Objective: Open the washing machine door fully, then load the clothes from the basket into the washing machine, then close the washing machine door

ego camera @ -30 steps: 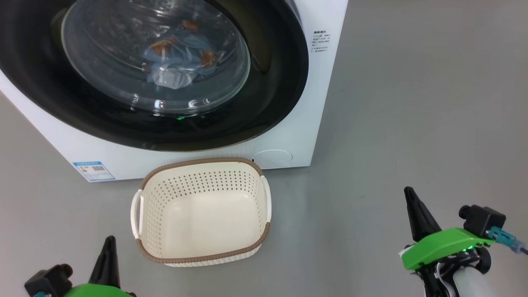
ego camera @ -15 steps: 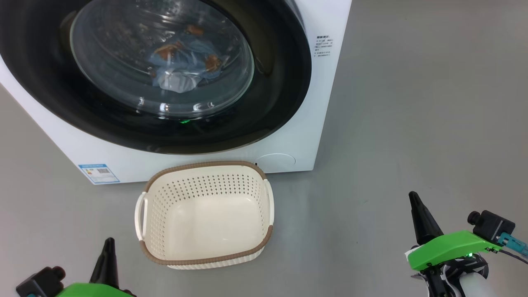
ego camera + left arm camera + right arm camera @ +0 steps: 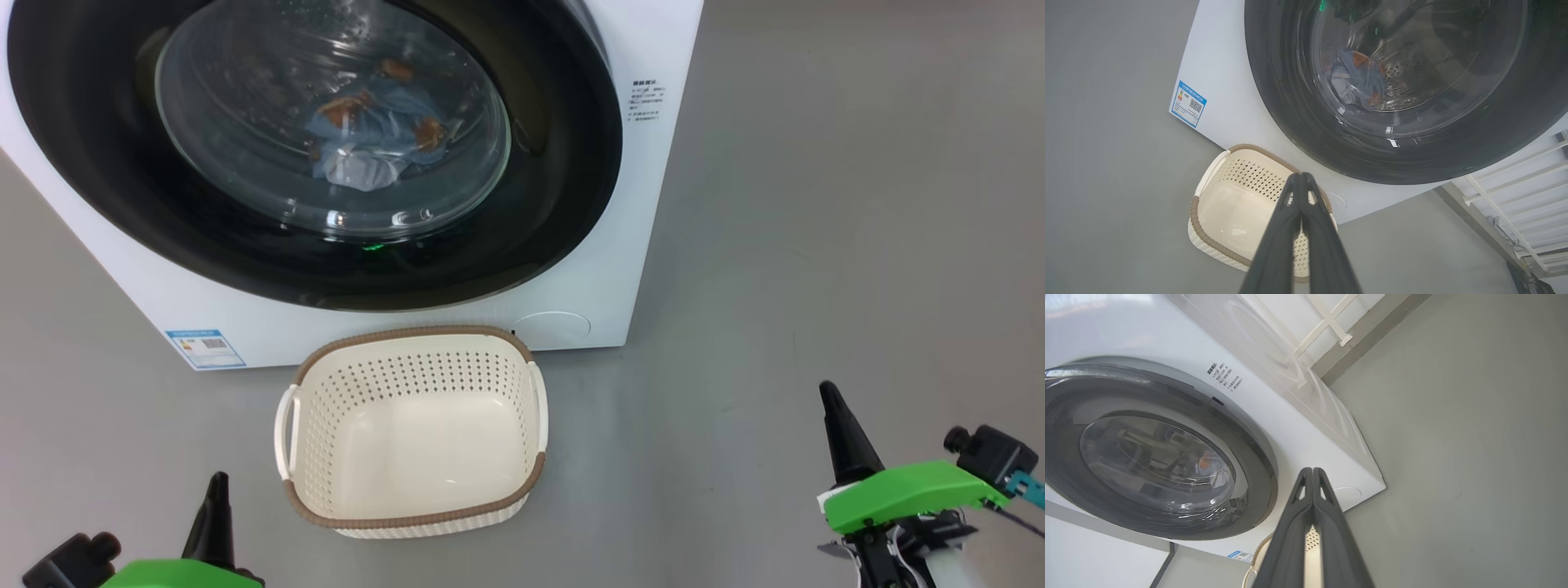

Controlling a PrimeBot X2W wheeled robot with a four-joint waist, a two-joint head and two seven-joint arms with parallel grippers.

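The white washing machine stands ahead with its round black-rimmed door shut against the front. Through the glass bowl I see the light blue clothes with orange-brown prints lying in the drum, also clothes in the left wrist view. The cream basket sits on the floor before the machine with nothing in it. My left gripper is at the lower left, shut, holding nothing. My right gripper is at the lower right, shut, clear of the machine.
Grey floor stretches wide to the right of the machine. A blue label sticker marks the machine's lower left front. A white railing runs beside the machine in the left wrist view.
The head camera has shifted, so the machine and basket sit slightly lower and further right in view. Both grippers appear a little lower and stay shut.
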